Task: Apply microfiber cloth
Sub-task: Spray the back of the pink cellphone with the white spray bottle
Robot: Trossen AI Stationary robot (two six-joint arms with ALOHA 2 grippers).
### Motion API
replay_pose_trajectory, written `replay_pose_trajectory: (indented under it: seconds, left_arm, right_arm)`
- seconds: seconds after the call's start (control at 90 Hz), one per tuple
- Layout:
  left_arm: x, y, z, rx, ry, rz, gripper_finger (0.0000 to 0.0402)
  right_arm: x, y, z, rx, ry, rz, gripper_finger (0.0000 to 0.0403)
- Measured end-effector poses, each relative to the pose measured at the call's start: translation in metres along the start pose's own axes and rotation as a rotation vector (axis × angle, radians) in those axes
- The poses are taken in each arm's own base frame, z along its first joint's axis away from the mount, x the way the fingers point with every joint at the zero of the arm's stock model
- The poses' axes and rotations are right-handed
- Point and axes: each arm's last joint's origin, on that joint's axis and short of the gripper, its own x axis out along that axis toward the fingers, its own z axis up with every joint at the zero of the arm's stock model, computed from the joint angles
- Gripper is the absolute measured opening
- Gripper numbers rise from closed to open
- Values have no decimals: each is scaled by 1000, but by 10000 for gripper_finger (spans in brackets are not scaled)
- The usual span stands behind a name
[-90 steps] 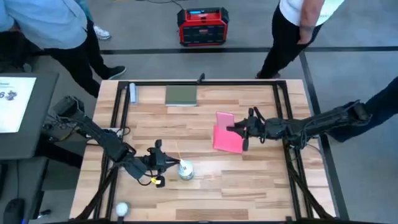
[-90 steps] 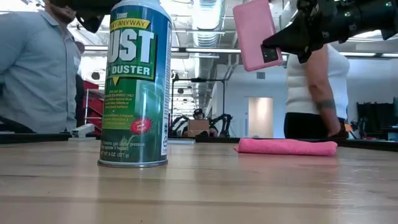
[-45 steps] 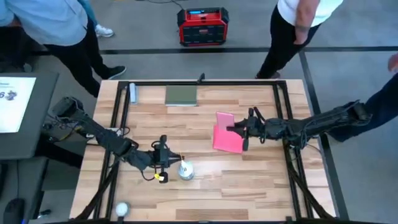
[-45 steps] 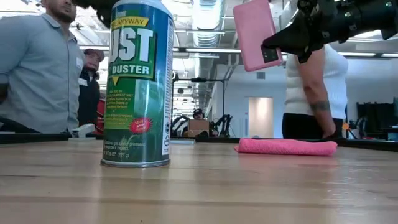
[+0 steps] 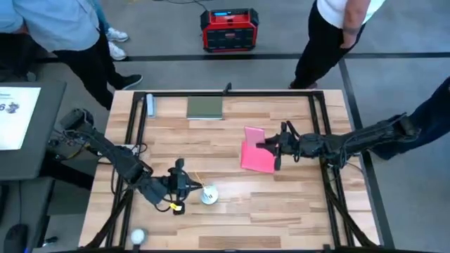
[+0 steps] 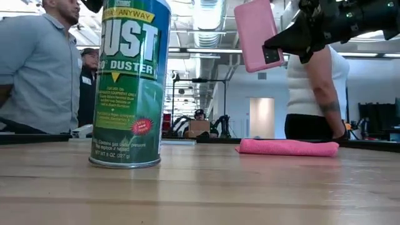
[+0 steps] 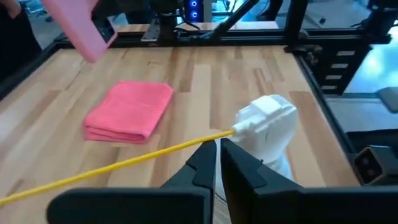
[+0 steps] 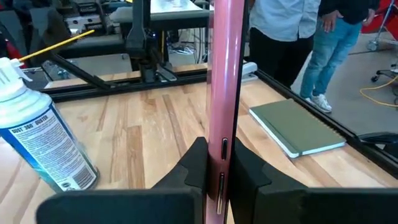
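Two grippers busy | microfiber cloth [image 5: 256, 159] folded flat, untouched, under raised phone [image 5: 254, 134] | right gripper [image 5: 275, 145] clamped on phone above cloth | left gripper [image 5: 190, 186] nearly closed at duster can [image 5: 209, 195], well apart from cloth | risk: can tipping, phone slipping onto cloth

I'm looking into a robotics lab — long ceiling lights [image 6: 209, 15], more arm rigs [image 6: 187, 122] down the hall, people [image 6: 37, 69] standing round my wooden counter [image 5: 232, 211].

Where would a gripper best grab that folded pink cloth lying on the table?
Probably from above, pinching one edge of the microfiber cloth. It lies flat and folded in layers, so a side approach would only push it. The right gripper holds the phone above it.
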Motion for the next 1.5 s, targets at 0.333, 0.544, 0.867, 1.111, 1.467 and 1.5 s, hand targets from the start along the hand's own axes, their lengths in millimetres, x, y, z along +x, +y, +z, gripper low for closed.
replay_pose_trajectory:
  seconds: [0.333,0.544,0.867,1.111,1.467,1.5]
  left_arm:
    - [-4,-3,-3,8,3,12,0]
    - [-2,2,-8,41,46,74,0]
    - [-19,10,-8,12,57,115,0]
    - [-20,8,-7,-104,47,90,0]
    - [-25,-6,-1,-187,-35,17,0]
    - [-25,-6,-1,-199,-37,19,0]
  right_arm:
    - [0,0,0,-8,-1,2,17]
    - [0,0,0,-10,-1,2,17]
    - [0,0,0,-10,-1,2,17]
    - [0,0,0,-10,-1,2,17]
    - [0,0,0,-9,0,2,17]
    - [0,0,0,-9,0,1,17]
